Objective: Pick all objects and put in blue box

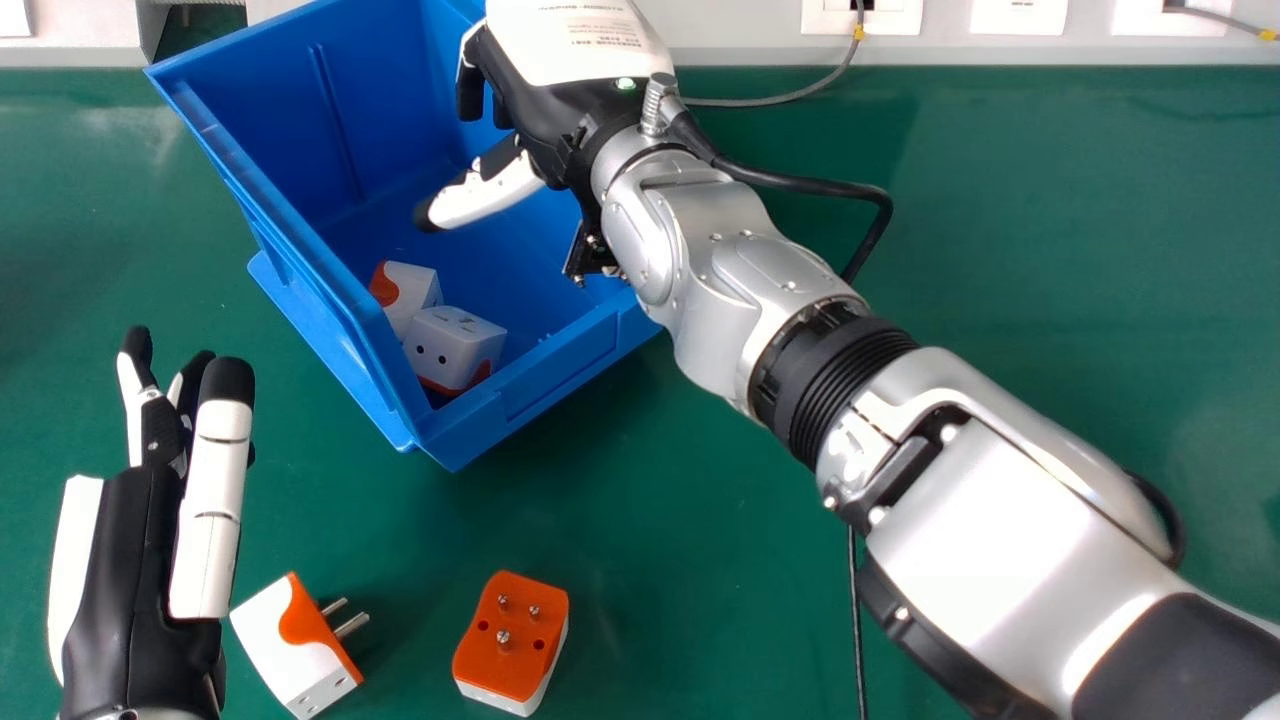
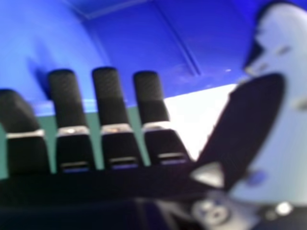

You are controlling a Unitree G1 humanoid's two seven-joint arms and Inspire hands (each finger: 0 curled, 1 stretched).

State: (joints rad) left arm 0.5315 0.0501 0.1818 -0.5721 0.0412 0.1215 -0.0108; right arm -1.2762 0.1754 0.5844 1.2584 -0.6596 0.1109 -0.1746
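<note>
Now the right hand (image 1: 545,95) was over the box (image 1: 560,385), its fingers relaxed and grasping nothing, and two plugs (image 1: 412,292) (image 1: 453,345) lay inside. It seemed wise to lift well clear of the box before swinging towards the desk (image 1: 700,560). There, the plug with sideways pins (image 1: 290,650) and the plug with upright pins (image 1: 510,635) waited near the left hand (image 1: 140,560); each was best gripped by its body, never by the pins.

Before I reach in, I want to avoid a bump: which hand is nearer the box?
Right. The right hand is over the box, towards its right side; the left hand is outside it, over the table, off the box's near left side.
</note>
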